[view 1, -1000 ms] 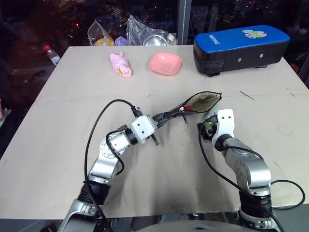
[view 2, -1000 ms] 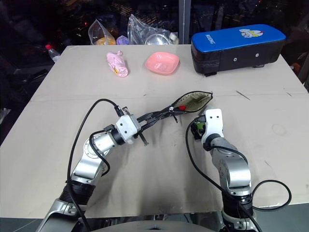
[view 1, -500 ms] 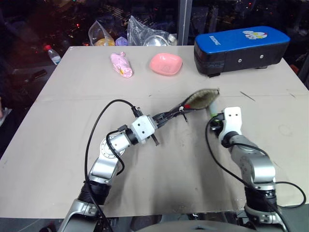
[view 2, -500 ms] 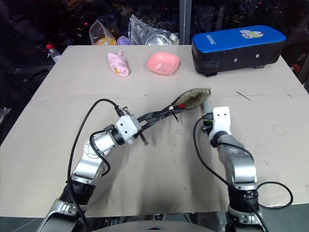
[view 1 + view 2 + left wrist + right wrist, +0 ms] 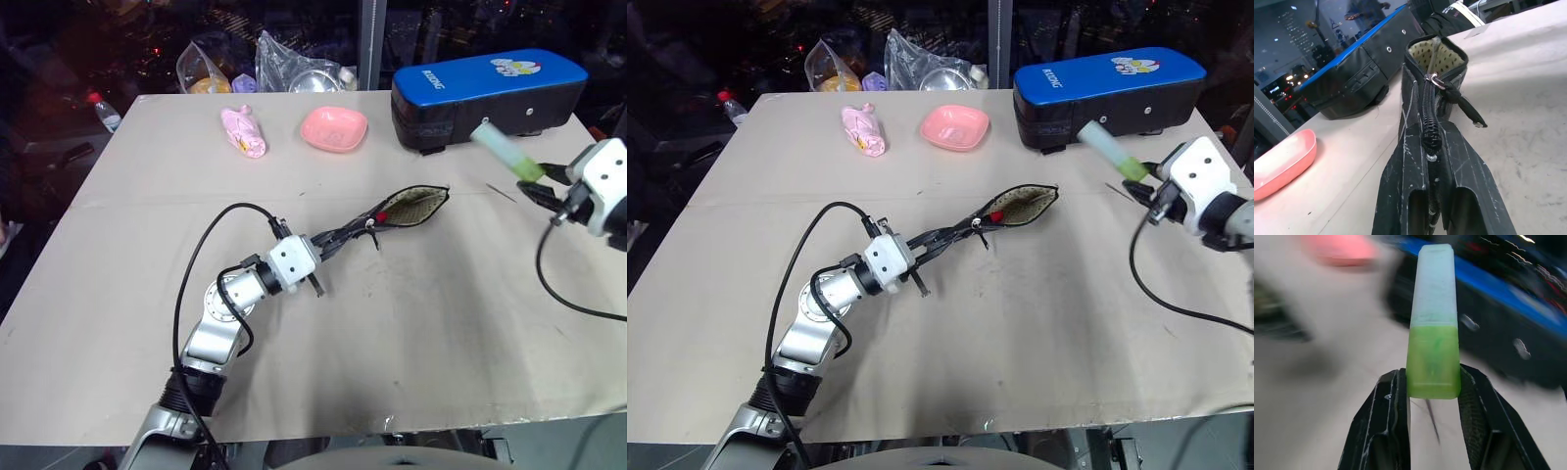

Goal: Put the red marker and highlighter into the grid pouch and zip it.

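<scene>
Cardboard-coloured table (image 5: 411, 333) holds pink dish (image 5: 334, 128), blue case (image 5: 485, 98), dark surroundings.

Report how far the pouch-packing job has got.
Done: the red marker sits in the mouth of the grid pouch. In hand: the left end effector is shut on the pouch's zipper end, holding it open; the right end effector grips the highlighter in the air beside the pouch. Left: drop the highlighter in and zip.

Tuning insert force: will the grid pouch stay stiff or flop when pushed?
Probably floppy: the grid pouch is thin fabric, though it sticks out straight from the left end effector. Its mouth gapes now, showing lining, but likely collapses under a push from the highlighter.
</scene>
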Robot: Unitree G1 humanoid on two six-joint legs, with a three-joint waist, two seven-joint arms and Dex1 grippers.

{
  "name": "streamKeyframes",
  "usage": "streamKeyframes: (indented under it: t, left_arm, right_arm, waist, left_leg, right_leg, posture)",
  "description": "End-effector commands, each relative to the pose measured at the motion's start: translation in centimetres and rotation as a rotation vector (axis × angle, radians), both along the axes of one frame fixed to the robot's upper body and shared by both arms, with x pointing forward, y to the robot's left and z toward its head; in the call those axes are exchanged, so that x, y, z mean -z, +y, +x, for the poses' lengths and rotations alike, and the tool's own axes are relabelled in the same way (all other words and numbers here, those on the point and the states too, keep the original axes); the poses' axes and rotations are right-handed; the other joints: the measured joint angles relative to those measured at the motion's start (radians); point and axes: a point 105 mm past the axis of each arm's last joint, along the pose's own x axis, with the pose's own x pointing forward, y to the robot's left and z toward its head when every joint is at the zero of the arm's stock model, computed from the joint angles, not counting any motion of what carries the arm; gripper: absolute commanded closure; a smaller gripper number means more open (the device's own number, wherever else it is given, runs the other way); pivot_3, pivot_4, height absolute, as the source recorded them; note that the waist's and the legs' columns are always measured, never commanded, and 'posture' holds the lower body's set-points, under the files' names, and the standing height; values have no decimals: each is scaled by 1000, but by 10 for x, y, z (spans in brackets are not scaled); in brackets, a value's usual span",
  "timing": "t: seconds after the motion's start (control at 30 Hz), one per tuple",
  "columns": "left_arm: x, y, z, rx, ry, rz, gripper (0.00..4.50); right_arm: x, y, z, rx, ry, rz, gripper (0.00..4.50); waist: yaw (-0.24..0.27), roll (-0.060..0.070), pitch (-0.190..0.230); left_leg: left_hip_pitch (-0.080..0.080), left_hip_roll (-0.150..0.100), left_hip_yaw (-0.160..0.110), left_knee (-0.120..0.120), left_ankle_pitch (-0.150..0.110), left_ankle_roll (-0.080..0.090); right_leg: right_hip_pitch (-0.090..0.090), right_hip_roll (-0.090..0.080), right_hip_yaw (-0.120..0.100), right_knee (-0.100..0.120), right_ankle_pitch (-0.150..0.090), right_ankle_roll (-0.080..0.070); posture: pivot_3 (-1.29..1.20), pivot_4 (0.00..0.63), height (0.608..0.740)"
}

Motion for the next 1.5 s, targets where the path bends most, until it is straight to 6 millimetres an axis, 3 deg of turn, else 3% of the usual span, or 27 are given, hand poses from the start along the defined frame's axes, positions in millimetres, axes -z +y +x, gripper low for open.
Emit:
streamKeyframes:
  t: [0.03,0.17,0.3,0.43,0.8,0.9,0.97,1.07,1.1,1.17,1.33,1.5]
  left_arm:
    - [-10,0,1,7,-37,-7,4500]
    - [-11,-3,3,15,-45,-6,4500]
    - [-11,-6,1,28,-48,-2,4500]
    - [-12,-7,0,31,-51,-2,4500]
    - [-10,-7,-1,33,-49,-3,4500]
    - [-10,-8,0,32,-48,-4,4500]
    - [-10,-8,0,33,-46,-5,4500]
    - [-9,-8,0,30,-43,-7,4500]
    - [-9,-8,0,28,-41,-9,4500]
    - [-8,-7,1,24,-37,-12,4500]
    - [-8,-8,2,23,-38,-14,4500]
    - [-10,-7,4,13,-42,-25,4500]
  right_arm:
    - [-5,20,-15,-242,27,-222,3759]
    - [4,35,-15,-385,36,-411,3759]
    - [1,43,5,-395,-12,-513,3759]
    - [-3,61,19,-437,-77,-556,3759]
    - [5,124,32,-642,-218,-691,3759]
    - [5,131,38,-648,-246,-694,3759]
    - [4,125,41,-624,-238,-696,2749]
    - [-3,112,44,-578,-222,-673,1711]
    - [-7,103,44,-555,-215,-663,1005]
    - [-10,92,41,-517,-172,-584,112]
    - [-23,78,21,-397,-19,-235,44]
    - [-2,81,-16,-316,288,149,44]
  waist:
    - [-2,-1,0]
    - [-1,-1,0]
    - [1,-1,1]
    - [3,-1,1]
    - [0,-1,1]
    - [2,-1,1]
    - [7,-1,1]
    - [6,-1,1]
    - [5,-1,1]
    - [6,-1,1]
    - [3,-1,1]
    - [4,-1,0]
  left_leg:
    - [0,0,0,0,0,0]
    - [1,2,2,1,0,0]
    - [0,1,3,1,0,0]
    - [0,1,3,1,0,0]
    - [0,1,3,1,0,0]
    - [0,1,4,1,0,0]
    - [-1,1,3,1,0,0]
    - [-1,0,3,1,0,0]
    - [-1,-1,4,1,0,0]
    - [-1,-1,4,1,0,0]
    - [-1,-1,3,0,0,0]
    - [-1,0,0,0,0,0]
  right_leg:
    - [0,0,0,0,0,0]
    - [0,1,1,0,0,0]
    - [-1,0,2,0,0,0]
    - [-1,0,2,0,0,-1]
    - [-1,-2,2,0,1,-1]
    - [-2,-2,2,1,1,-1]
    - [-2,-2,1,0,1,-1]
    - [-2,-5,1,0,1,-1]
    - [-2,-5,1,0,1,-1]
    - [-2,-6,1,0,1,-1]
    - [-2,-10,0,0,1,-1]
    - [-1,-12,1,1,1,-1]
  posture:
    - [0,150,734]
    - [0,150,734]
    - [0,150,734]
    - [0,150,734]
    - [0,150,734]
    - [0,150,734]
    - [0,150,734]
    - [0,150,734]
    - [0,150,734]
    - [0,150,734]
    - [0,150,734]
    - [0,150,734]
